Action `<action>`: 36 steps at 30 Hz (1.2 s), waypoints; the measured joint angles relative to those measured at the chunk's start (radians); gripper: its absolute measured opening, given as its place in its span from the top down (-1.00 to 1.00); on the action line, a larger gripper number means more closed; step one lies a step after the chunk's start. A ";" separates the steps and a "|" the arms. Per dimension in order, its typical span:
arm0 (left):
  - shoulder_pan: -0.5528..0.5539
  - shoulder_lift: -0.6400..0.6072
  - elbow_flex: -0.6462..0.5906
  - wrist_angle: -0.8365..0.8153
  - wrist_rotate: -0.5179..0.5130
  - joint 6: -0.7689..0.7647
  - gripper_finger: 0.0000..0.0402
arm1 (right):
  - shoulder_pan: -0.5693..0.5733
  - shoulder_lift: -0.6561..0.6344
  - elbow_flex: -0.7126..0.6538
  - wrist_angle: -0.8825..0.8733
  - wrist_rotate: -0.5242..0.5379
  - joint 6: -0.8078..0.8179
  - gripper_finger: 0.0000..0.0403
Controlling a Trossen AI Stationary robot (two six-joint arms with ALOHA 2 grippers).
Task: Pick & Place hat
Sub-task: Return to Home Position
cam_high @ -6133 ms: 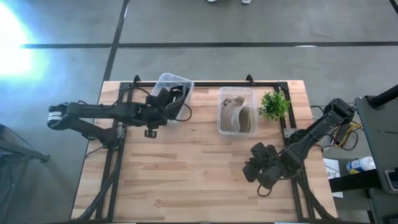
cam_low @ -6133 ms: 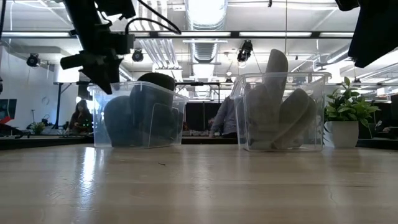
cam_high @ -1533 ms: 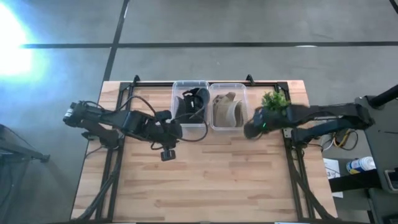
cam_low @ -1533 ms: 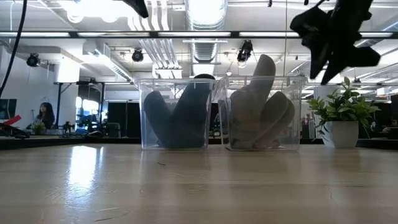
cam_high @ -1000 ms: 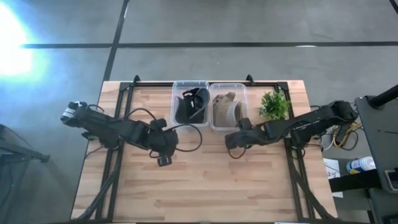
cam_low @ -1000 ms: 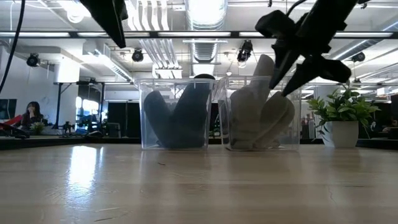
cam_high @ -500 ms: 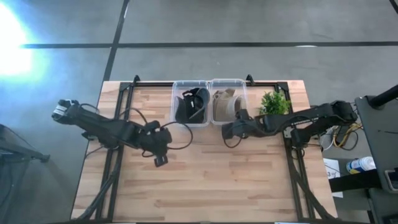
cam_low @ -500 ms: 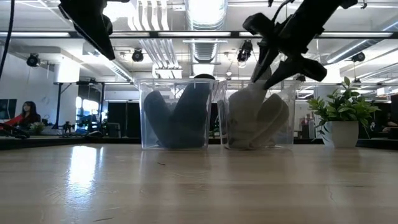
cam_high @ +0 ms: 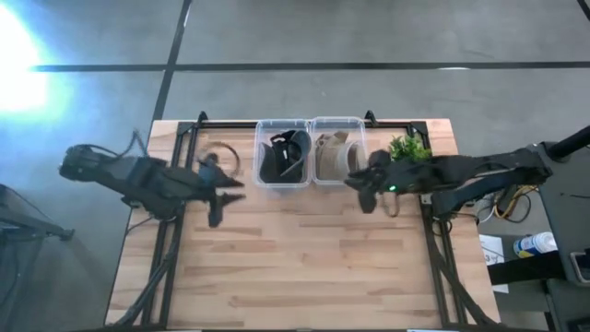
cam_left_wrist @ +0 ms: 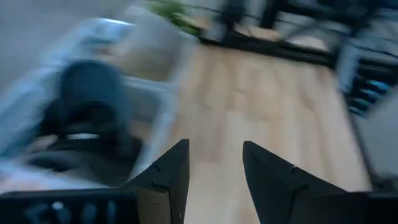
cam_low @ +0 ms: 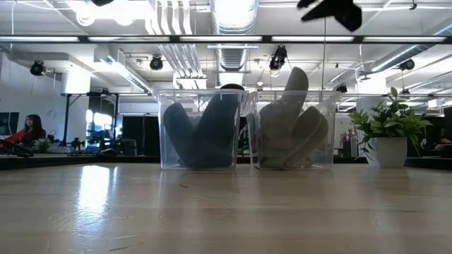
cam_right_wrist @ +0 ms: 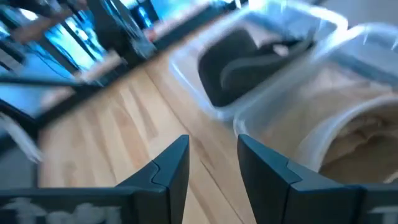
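Observation:
Two clear bins stand side by side at the table's far edge. The left bin point(cam_high: 281, 155) holds a black hat point(cam_left_wrist: 93, 118), also seen in the right wrist view point(cam_right_wrist: 242, 56). The right bin point(cam_high: 338, 152) holds a beige hat point(cam_right_wrist: 354, 137), which stands on edge against the bin wall point(cam_low: 293, 127). My left gripper point(cam_high: 221, 191) is open point(cam_left_wrist: 214, 168) and hovers left of the bins. My right gripper point(cam_high: 361, 189) is open point(cam_right_wrist: 214, 162), raised above the table near the beige bin's near right corner; it shows at the top of the low view point(cam_low: 332, 10).
A small potted plant point(cam_high: 406, 149) stands right of the beige bin, close to my right arm. The table's black frame rail point(cam_high: 304, 121) runs behind the bins. Bare wooden tabletop point(cam_high: 304, 258) stretches from the bins to the near edge.
My left gripper has risen and turned. My right gripper has moved in toward the bins and risen. The beige bin has slid a little toward the far edge and now stands level with the black bin.

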 joint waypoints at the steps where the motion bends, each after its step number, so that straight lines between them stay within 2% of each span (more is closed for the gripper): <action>1: 0.000 -0.023 0.005 -0.023 -0.047 -0.027 0.29 | -0.001 -0.023 0.011 -0.003 0.000 -0.001 0.34; 3: -0.001 -0.071 0.008 -0.028 -0.103 -0.142 0.29 | -0.001 -0.069 0.033 -0.003 -0.002 0.003 0.34; 5: -0.008 -0.114 -0.004 0.010 -0.092 -0.121 0.29 | 0.002 -0.107 0.055 0.001 -0.005 0.056 0.34; 8: -0.010 -0.164 -0.037 0.124 0.070 0.027 0.29 | 0.020 -0.147 0.079 0.005 -0.034 -0.019 0.34; 11: 0.009 -0.211 -0.097 0.248 0.252 0.105 0.29 | 0.034 -0.165 0.085 0.011 -0.132 -0.120 0.34; 14: 0.020 -0.256 -0.195 0.362 0.332 0.113 0.29 | 0.034 -0.179 0.028 0.065 -0.205 -0.106 0.34; 24: 0.083 -0.452 -0.562 0.651 0.340 0.048 0.29 | 0.033 -0.234 -0.337 0.464 -0.280 -0.035 0.34; 31: 0.177 -0.658 -0.698 0.653 0.340 0.000 0.29 | 0.033 -0.388 -0.515 0.560 -0.284 -0.021 0.34; 36: 0.188 -0.758 -0.757 0.648 0.361 -0.033 0.29 | 0.033 -0.496 -0.600 0.584 -0.283 -0.036 0.34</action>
